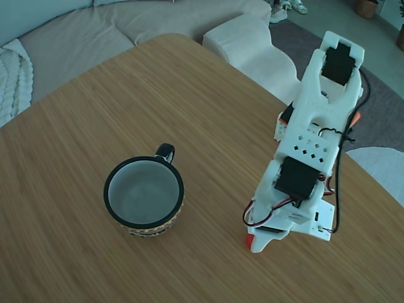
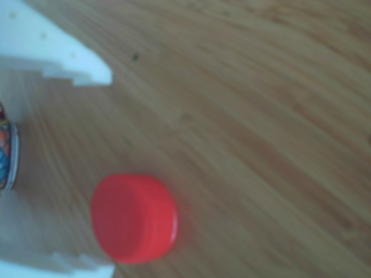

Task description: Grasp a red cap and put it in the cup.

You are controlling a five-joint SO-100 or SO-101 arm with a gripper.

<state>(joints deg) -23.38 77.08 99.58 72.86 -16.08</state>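
Note:
The red cap (image 2: 134,218) lies flat on the wooden table between my two white fingers, close against the lower finger (image 2: 64,267) and well apart from the upper finger (image 2: 61,55). My gripper (image 2: 110,174) is open around it. In the fixed view the white arm bends down to the table at the right; only a red sliver of the cap (image 1: 247,240) shows beside the gripper (image 1: 257,242). The cup (image 1: 106,192), a mug with a black rim and handle and a pale inside, stands upright and empty left of the gripper. Its patterned wall (image 2: 4,152) shows at the other view's left edge.
The round-cornered wooden table (image 1: 95,107) has its far edge beside a pale sofa (image 1: 82,31) and its right edge near the arm's base (image 1: 287,123). A black cable (image 1: 341,183) runs along the arm. Bare wood lies between cup and gripper.

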